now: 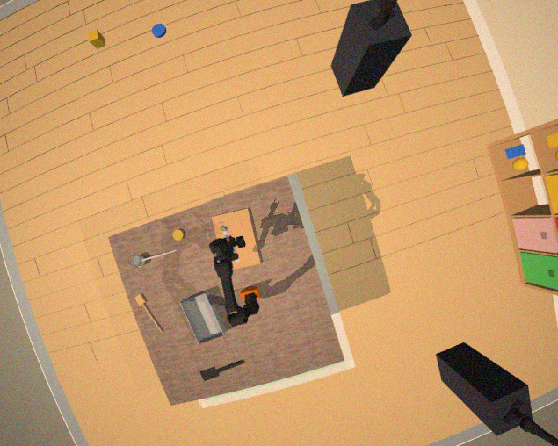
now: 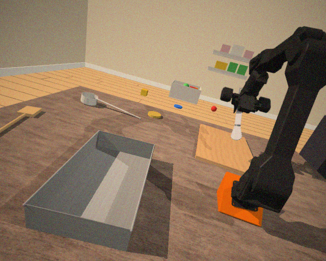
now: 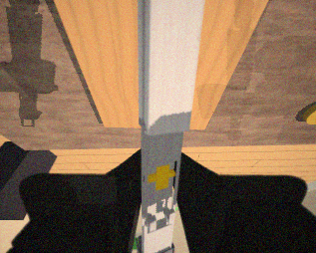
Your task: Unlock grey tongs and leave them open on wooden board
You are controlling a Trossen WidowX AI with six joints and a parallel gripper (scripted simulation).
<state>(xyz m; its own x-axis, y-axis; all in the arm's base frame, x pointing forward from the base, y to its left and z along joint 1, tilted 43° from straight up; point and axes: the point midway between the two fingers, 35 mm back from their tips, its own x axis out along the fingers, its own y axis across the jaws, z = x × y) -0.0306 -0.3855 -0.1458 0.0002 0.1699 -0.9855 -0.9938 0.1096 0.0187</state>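
Item: grey tongs [image 2: 236,129], clamped between my fingers, hanging tips-down over the wooden board [image 2: 219,147], at 1 o'clock from the roasting tin [image 2: 85,179]. Tips near the board; contact unclear. Step in hand: carry and unlock. Next, I judge: confirm arms spread, lay them flat, release.

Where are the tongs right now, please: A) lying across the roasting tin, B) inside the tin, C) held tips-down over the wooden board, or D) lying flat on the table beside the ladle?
C: the gripper grips the tongs upright, tips down over the board, and the tin holds nothing.
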